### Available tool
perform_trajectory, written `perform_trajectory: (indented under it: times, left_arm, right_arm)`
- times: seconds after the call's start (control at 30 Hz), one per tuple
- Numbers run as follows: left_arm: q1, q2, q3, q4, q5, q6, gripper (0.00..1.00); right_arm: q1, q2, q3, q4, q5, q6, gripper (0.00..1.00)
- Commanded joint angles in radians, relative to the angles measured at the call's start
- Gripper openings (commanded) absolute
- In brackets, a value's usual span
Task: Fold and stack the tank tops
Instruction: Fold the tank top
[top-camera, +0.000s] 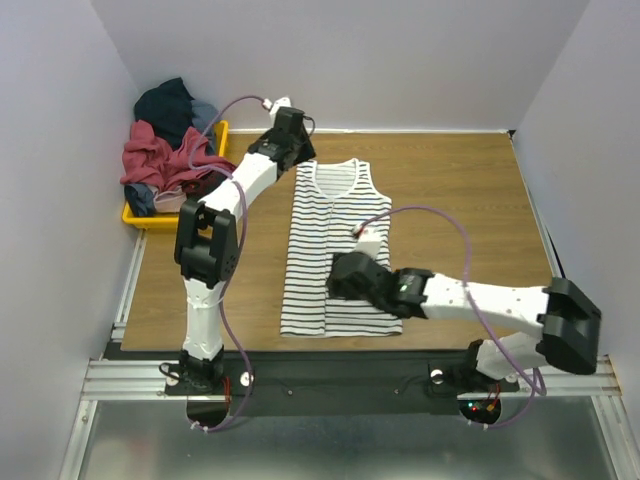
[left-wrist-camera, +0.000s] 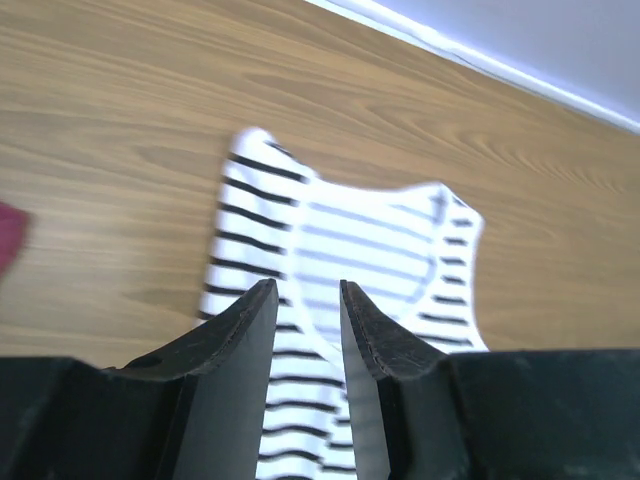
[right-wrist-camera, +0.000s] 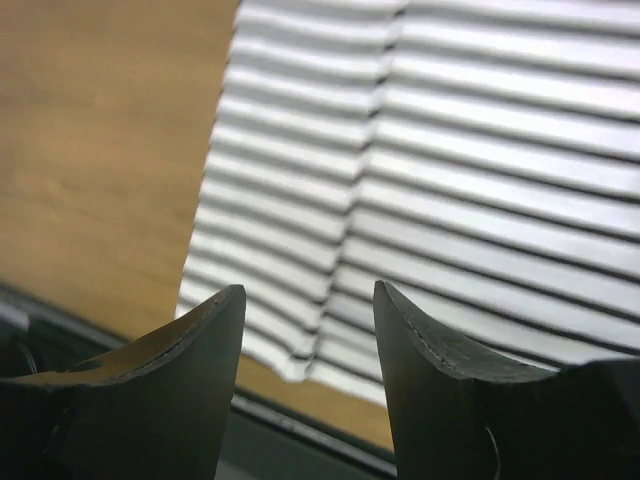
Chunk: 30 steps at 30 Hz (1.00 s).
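Risk, as we judge it: if the two grips aren't matched, the tank top (top-camera: 338, 240) folds skewed. A shallow pinch cd also take one layer only & bunch it. It lies flat mid-table, straps twd the far edge, hem close to the near edge. Left gripper (left-wrist-camera: 306, 290) hangs over the far-left strap, jaws a narrow gap apart, empty. Right gripper (right-wrist-camera: 310, 300) reaches low over the hem end, jaws wider apart, empty.

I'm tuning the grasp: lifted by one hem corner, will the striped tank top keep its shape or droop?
Likely droop: the striped tank top lies flat with soft creases, so it seems thin and floppy. It is probably light. If pushed, it would sooner bunch than slide whole on the wooden table.
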Motion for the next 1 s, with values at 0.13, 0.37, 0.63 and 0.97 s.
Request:
perform_trajectory:
  times: [0.13, 0.37, 0.63, 0.97]
  left_arm:
    - [-0.193, -0.224, -0.285, 0.135, -0.031, -0.103, 0.40]
    - [-0.344, -0.432, -0.589, 0.225, -0.053, -0.191, 0.25]
    - [-0.623, -0.456, -0.695, 0.228, -0.053, -0.212, 0.11]
    - [-0.845, -0.367, -0.629, 0.185, -0.103, -0.219, 0.04]
  right_arm:
    - [-0.561, -0.131, -0.044, -0.057, -0.113, -0.127, 0.59]
    - [-0.945, 0.128, 0.089, 0.106, -0.519, -0.258, 0.56]
    - [-1.019, 0.386, 0.225, 0.165, -0.558, -0.279, 0.51]
    - [-1.050, 0.499, 0.326, 0.196, -0.586, -0.281, 0.46]
